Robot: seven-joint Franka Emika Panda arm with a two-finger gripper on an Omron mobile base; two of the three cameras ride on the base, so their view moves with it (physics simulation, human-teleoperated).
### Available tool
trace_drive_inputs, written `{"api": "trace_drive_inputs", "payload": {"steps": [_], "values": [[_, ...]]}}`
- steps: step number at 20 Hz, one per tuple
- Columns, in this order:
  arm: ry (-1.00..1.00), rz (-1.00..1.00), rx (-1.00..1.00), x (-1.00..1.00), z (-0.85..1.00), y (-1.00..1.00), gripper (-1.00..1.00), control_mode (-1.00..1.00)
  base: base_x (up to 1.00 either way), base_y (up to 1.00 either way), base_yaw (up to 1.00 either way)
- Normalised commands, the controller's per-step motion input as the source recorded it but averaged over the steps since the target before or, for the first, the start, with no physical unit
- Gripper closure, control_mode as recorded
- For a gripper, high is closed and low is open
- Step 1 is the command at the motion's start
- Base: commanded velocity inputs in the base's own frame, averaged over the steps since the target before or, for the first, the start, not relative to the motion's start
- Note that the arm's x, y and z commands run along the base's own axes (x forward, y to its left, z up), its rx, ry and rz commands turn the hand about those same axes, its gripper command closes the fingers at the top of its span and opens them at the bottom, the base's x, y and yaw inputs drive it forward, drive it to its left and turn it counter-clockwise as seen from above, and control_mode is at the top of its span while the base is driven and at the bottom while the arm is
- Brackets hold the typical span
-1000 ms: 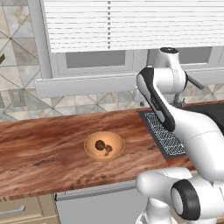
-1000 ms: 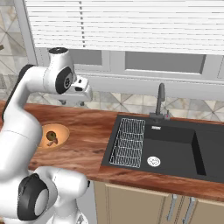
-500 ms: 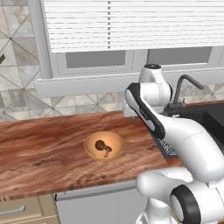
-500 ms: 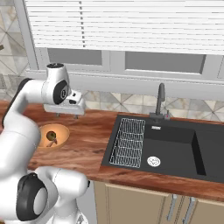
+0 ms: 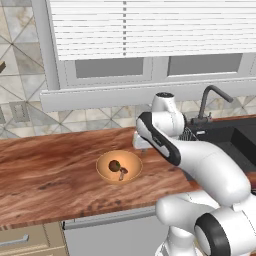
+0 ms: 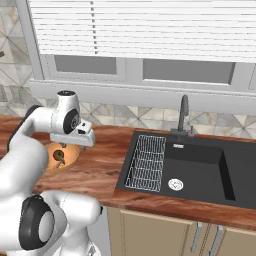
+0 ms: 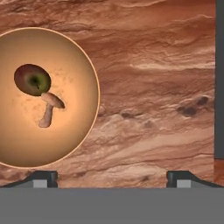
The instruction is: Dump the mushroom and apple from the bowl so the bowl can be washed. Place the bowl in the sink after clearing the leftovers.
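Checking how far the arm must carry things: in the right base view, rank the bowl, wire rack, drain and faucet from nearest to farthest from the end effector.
1. The bowl, just left of and below the open end effector.
2. The wire rack, at the sink's left end.
3. The drain and the faucet, farther right: too close to call.

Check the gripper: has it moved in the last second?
Yes. In the right base view the gripper has dropped from up near the window sill toward the wooden counter, beside the bowl, jaws open.
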Motion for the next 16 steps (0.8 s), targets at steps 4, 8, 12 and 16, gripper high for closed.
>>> {"api": "trace_drive_inputs", "payload": {"steps": [4, 8, 12, 16], "values": [[0.02, 0.00, 0.06, 0.05, -0.42, 0.13, -1.00, -1.00, 0.00, 0.00, 0.00], [0.00, 0.00, 0.04, 0.17, -0.56, 0.19, -1.00, -1.00, 0.00, 0.00, 0.00], [0.00, -0.01, 0.00, 0.31, -0.36, 0.21, -1.00, -1.00, 0.00, 0.00, 0.00], [0.00, -0.02, 0.04, 0.31, -0.41, 0.16, -1.00, -1.00, 0.00, 0.00, 0.00]]}}
